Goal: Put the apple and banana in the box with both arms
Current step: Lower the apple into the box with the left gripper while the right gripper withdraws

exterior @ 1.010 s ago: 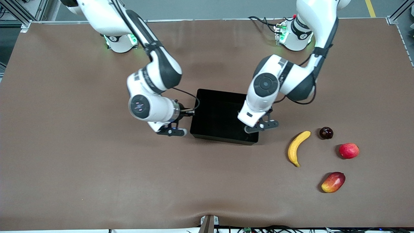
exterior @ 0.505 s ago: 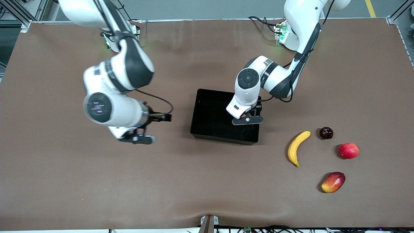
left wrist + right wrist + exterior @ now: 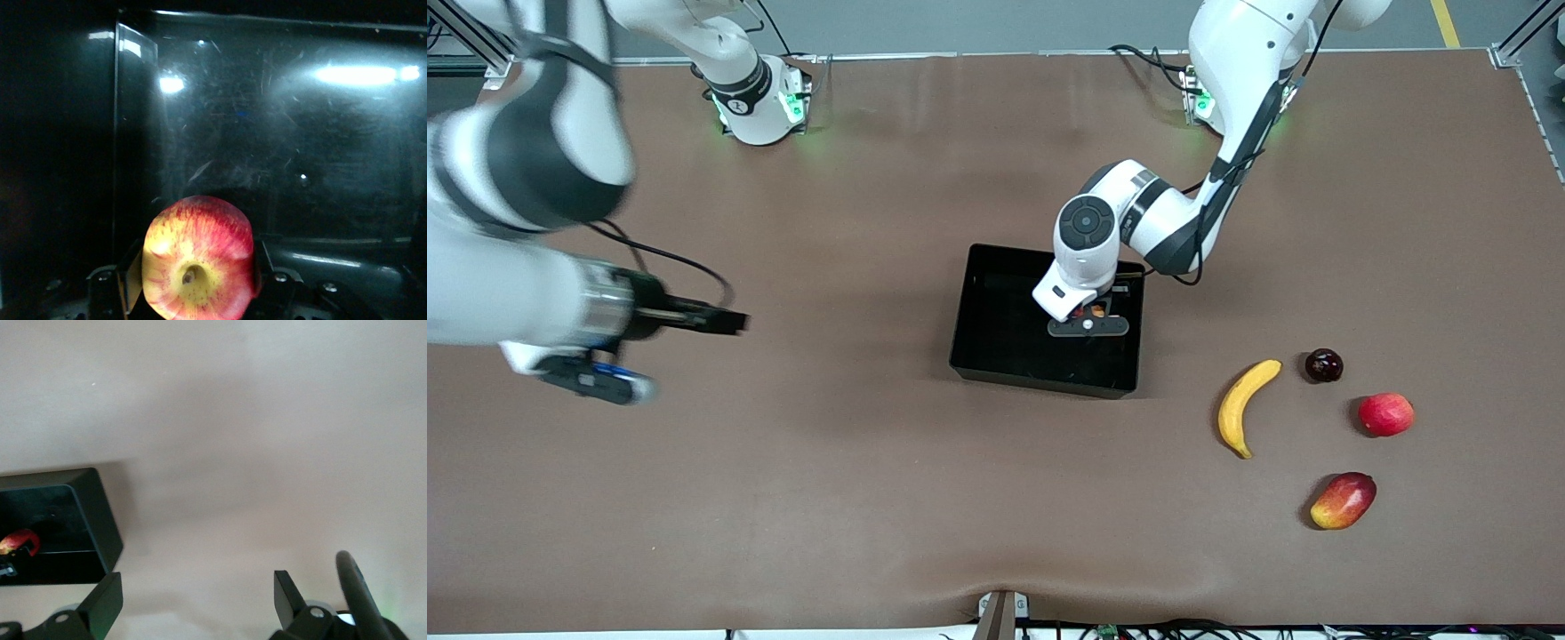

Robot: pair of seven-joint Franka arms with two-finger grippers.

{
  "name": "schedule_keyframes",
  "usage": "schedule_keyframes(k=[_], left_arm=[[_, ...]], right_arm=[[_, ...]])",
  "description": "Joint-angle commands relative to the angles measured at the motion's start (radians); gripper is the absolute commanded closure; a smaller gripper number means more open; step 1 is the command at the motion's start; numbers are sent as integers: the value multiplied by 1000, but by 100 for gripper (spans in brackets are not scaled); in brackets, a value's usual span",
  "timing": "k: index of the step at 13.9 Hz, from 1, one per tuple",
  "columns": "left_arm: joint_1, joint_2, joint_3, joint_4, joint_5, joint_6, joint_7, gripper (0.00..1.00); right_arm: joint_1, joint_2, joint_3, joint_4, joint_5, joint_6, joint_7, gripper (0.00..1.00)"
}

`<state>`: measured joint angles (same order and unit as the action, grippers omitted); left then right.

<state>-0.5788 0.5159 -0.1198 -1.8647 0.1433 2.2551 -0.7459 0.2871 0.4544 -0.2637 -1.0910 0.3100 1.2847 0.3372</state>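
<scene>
Hanging over the shallow rectangular glossy black plastic box (image 3: 996, 351), the left arm's black gripper (image 3: 1088, 318) is carrying the small round red apple with yellowish patches (image 3: 197, 260); its fingers are clamping the apple between them, and the fruit is showing its yellow stem dimple to the left wrist camera above the scuffed box floor. In the front view the apple is appearing only as a sliver of red and orange at the gripper, over the part of the box toward the left arm's end.

The right arm is moving quickly away from the box toward its own end of the brown worktop (image 3: 871, 498), its gripper (image 3: 193, 597) hovering over bare surface with the fingers spread apart, nothing between them; from the box it is lying at about nine o'clock.

The curved plain yellow banana (image 3: 1243, 405) is lying on the worktop at roughly four o'clock from the box, well apart from it. Near the banana are resting a small dark round fruit (image 3: 1323, 365), a larger pinkish-red round fruit (image 3: 1385, 414) and an oval red-yellow mango (image 3: 1343, 500).
</scene>
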Motion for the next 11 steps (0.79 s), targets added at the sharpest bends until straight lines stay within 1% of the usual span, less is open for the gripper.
schedule_keyframes(k=[1,2,3,5,6,7,8,9,10,11], left_arm=[[-1,-14,-12,-21,15,12,-10,100],[-1,-14,-12,-24,15,12,-10,100],[-1,-11,-12,-25,16,12,-10,100],[-3,-4,-12,-27,15,12,-19,100],[-4,-2,-12,-28,13,12,-23,100],[-3,2,-12,-28,12,11,-36,97],[2,4,-12,-27,7,9,-53,22],[-4,9,-12,-25,7,9,-73,0],[-3,6,-12,-21,7,5,-84,0],[0,-4,-12,-21,7,0,-82,0]], right_arm=[[-16,-124,3,-53,-115,-30,-40,0],[-16,-163,4,-85,-164,-28,-44,0],[-17,-189,4,-102,-189,-28,-68,0],[-52,-261,1,-162,-193,-24,-130,0],[-55,-301,1,-206,-195,-6,-130,0],[-55,-333,3,-240,-207,43,-132,0],[-45,-368,6,-275,-251,59,-132,0],[-45,-423,12,-317,-290,61,-133,0],[-48,-471,11,-379,-292,82,-135,0],[-52,-500,11,-439,-292,137,-135,0]])
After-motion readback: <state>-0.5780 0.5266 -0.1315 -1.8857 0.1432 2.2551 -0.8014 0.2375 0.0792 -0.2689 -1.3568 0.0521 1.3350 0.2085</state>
